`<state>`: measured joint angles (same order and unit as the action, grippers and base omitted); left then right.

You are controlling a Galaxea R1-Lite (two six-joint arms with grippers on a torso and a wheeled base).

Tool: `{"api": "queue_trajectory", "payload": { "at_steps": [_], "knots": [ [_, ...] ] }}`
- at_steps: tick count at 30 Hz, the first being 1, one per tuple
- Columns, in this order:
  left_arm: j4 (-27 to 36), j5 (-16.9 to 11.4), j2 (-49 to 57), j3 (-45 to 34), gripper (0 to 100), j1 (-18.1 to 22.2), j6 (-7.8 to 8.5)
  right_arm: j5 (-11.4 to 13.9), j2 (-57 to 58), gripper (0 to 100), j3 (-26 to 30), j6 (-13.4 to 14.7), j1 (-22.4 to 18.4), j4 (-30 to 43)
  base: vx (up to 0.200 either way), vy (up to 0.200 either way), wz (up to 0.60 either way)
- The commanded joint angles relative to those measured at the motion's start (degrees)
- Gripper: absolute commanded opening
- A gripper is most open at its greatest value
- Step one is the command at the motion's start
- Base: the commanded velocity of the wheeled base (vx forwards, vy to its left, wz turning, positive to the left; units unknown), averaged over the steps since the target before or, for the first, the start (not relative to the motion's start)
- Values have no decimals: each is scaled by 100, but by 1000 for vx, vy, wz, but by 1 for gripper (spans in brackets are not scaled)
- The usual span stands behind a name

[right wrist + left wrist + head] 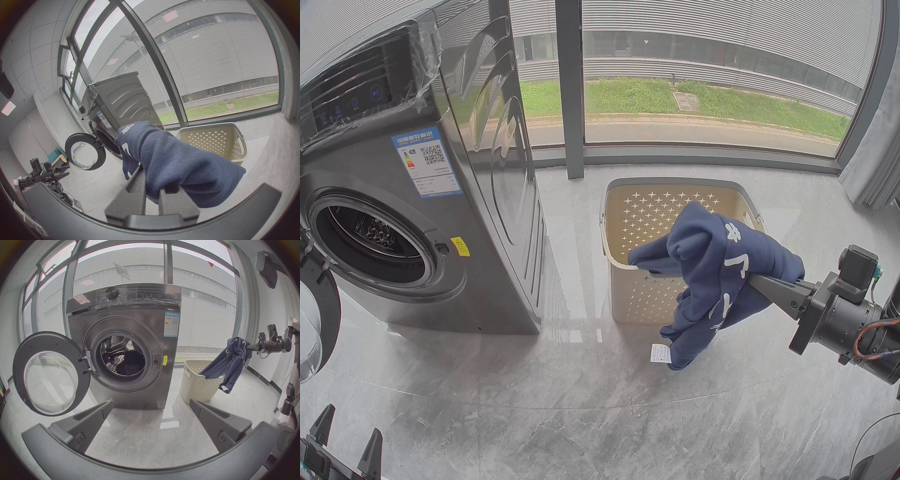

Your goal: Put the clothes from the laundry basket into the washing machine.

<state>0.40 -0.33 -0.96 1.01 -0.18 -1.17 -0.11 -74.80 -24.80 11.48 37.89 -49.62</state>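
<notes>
A navy garment (712,269) with white print hangs from my right gripper (762,284), which is shut on it beside the basket's front right corner. The cloth drapes over the cream laundry basket's rim (675,182), and its tail hangs down the outside of the basket. The basket's inside looks bare. To the left stands the grey washing machine (487,187) with its round door (50,374) swung open. Something dark lies in the drum (131,363). My left gripper (351,425) is open, low and in front of the washer. The left wrist view shows the garment (232,365) off to the side.
A window wall with a dark pillar (570,87) runs behind the washer and basket. A grey curtain (878,156) hangs at the far right. Polished floor (581,387) lies open between the washer, the basket and me.
</notes>
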Motion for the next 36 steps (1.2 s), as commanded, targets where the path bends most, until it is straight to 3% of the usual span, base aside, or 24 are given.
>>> {"api": "queue_trajectory", "payload": {
  "at_steps": [1,16,22,36],
  "knots": [
    [4,-2,88,-84,100,1,3,2,-26,0,10,-6,8,-4,-200,0,0],
    [4,7,88,-84,100,1,-24,20,-17,0,-8,-23,8,-13,-200,0,0],
    [4,7,88,-84,100,1,-32,37,-43,0,1,-23,17,-13,0,0,0],
    [4,7,88,-84,100,1,-24,20,-52,0,-52,38,-1,-22,0,200,0]
  ]
}}
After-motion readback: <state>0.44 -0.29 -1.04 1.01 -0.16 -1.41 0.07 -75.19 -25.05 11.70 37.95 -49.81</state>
